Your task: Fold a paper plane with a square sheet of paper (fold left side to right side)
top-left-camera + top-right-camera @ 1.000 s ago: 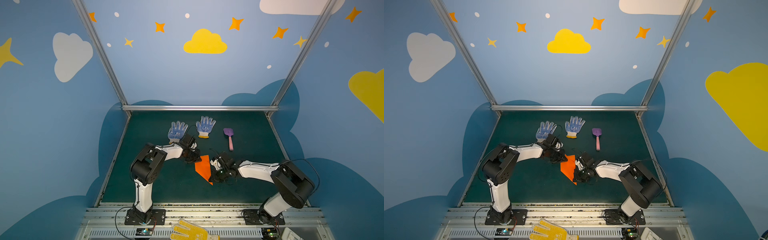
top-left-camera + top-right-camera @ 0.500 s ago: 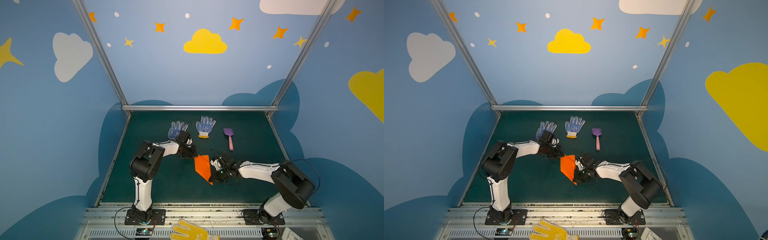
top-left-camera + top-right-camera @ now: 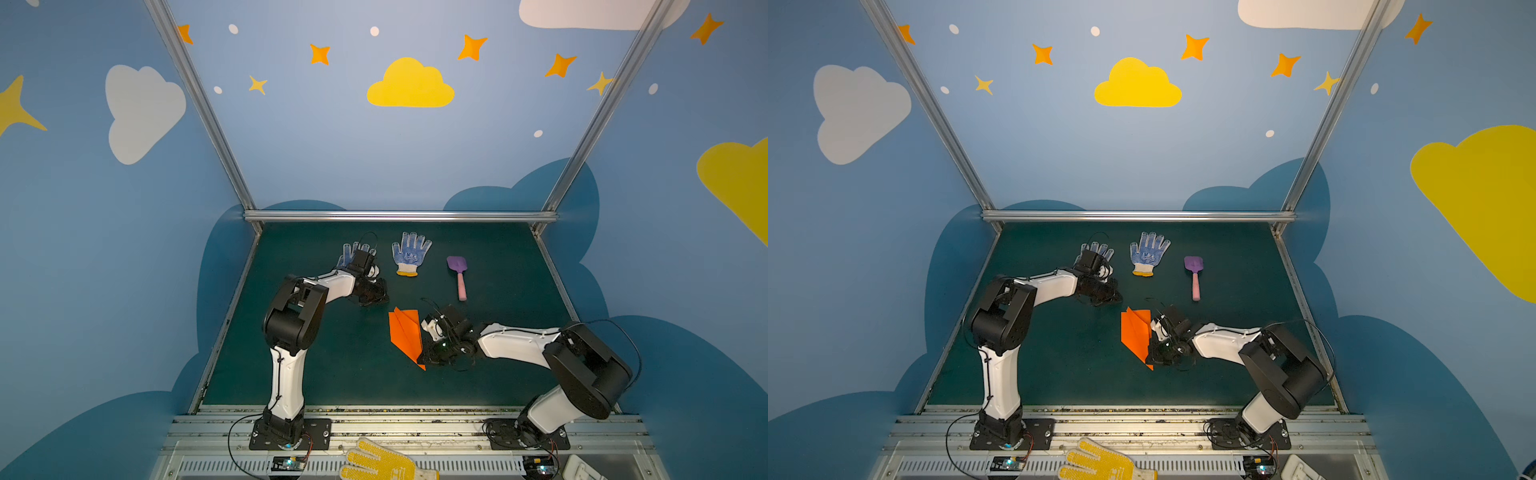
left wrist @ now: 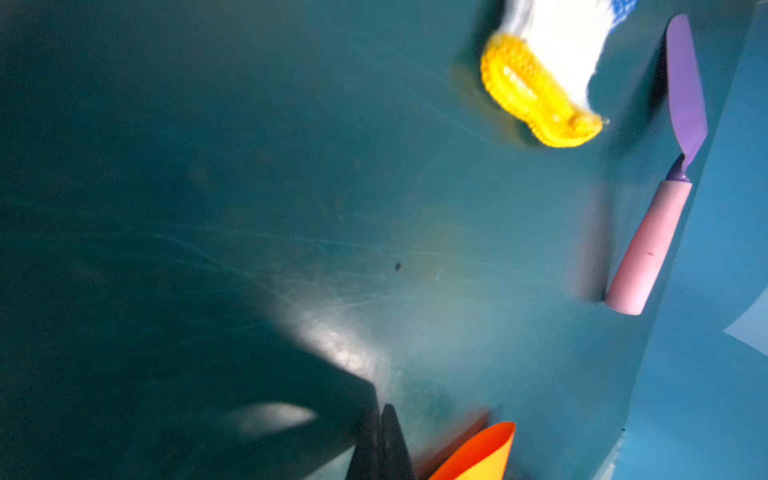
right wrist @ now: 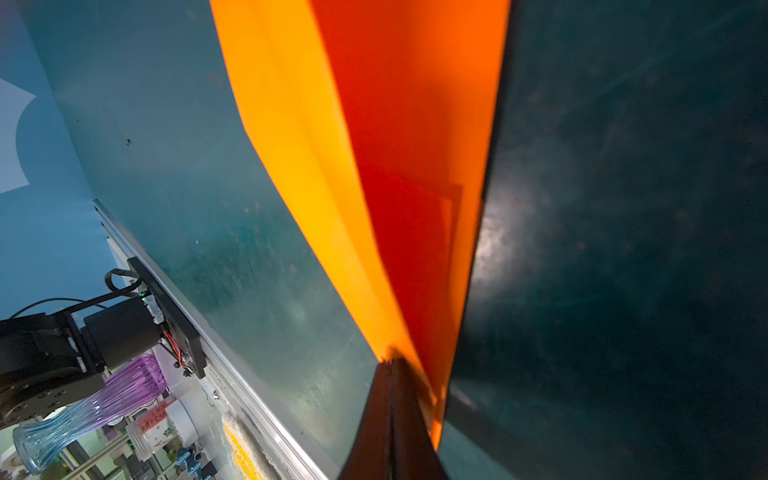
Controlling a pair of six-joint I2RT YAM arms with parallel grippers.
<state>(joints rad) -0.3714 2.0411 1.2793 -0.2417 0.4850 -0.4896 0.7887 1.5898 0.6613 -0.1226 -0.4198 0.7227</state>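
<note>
The bright orange sheet of paper (image 3: 405, 336) (image 3: 1136, 336) lies mid-table, folded into a narrow pointed dart with its tip toward the front. My right gripper (image 3: 423, 360) (image 3: 1150, 359) sits at the dart's right edge near that tip. In the right wrist view its jaws (image 5: 390, 368) are shut, tips against the paper (image 5: 399, 166), one flap of which stands raised. Whether a layer is pinched I cannot tell. My left gripper (image 3: 376, 297) (image 3: 1111, 297) is shut and empty, apart from the paper behind its far corner (image 4: 478, 453); the black fingertips (image 4: 381, 415) touch each other.
Two blue-dotted gloves lie at the back: one (image 3: 411, 253) (image 3: 1148, 253) free, the other (image 3: 351, 251) partly under my left wrist. A purple-and-pink toy shovel (image 3: 457, 276) (image 4: 652, 232) lies back right. A yellow glove (image 3: 382, 461) rests on the front rail.
My left gripper has drawn back from the paper's far corner toward the back left, beside the glove. The paper and the right arm have stayed put.
</note>
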